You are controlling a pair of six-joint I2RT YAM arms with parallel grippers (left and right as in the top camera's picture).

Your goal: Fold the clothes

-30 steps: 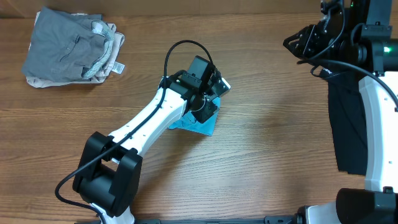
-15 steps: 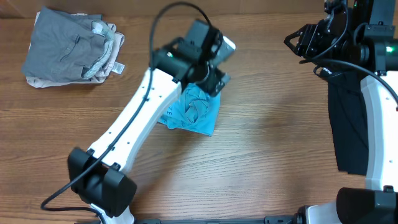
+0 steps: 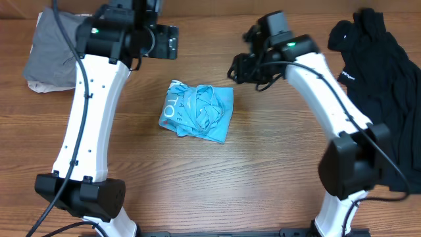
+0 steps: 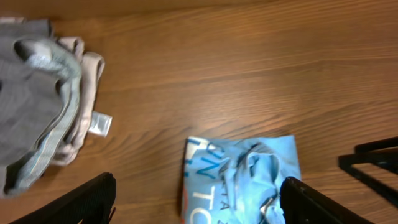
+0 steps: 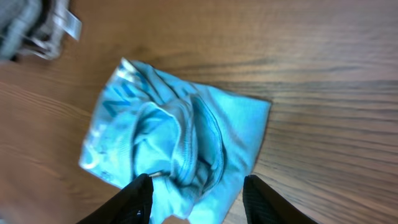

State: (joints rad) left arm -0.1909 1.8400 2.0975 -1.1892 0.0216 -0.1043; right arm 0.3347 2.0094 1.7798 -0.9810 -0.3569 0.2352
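**Hand-over above the shirt: left arm off, right arm in**

We are looking at the wooden table (image 3: pixel 276 171) from overhead. The black garment (image 3: pixel 381 79) is lying loose and unfolded at the far right, now in full view. A second ago the right arm was parked over that side and hiding most of it. The grey pile (image 3: pixel 46 59) is sitting unchanged at the far left.

The blue T-shirt (image 3: pixel 197 113) is lying mid-table as a rumpled, roughly square bundle, with nothing touching it. One second ago the left gripper (image 3: pixel 161 41) was just above it. That gripper is now hanging well clear on the far left side, jaws spread wide and empty. The right gripper (image 5: pixel 199 186) is swinging in over the shirt's far right corner with its jaws partly apart. We are seeing nothing between them but the cloth below.

We are judging that the shirt's fold is released, tidy or not, and the black garment is still waiting.

White letters (image 4: pixel 198 180) are running along the shirt's left edge, and we are reading "TO", with the rest folded under. A small label (image 4: pixel 99 123) on the grey pile and a tag (image 3: pixel 346 76) on the black garment are too small to read.
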